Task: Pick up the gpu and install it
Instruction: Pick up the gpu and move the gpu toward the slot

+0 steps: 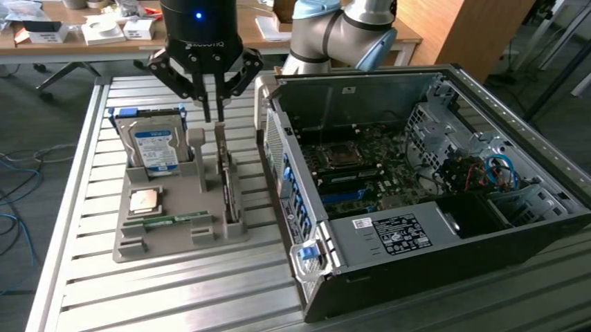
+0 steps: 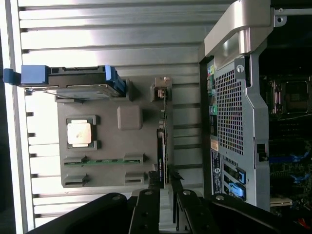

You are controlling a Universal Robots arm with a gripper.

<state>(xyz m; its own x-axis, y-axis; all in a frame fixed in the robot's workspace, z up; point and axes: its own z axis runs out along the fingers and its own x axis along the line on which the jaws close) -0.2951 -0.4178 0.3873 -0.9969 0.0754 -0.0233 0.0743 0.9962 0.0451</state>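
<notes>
At three o'clock on the gray rack [image 1: 176, 238], one gpu [image 1: 226, 183] stands edge-on, hard to see; jaws above it parted, empty.

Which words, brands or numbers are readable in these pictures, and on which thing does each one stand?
"ROBOTIQ": on the body of the gripper.
Label on the hard drive: print too small to read.
Label on the power supply: too small to read.
No other text is readable.
</notes>
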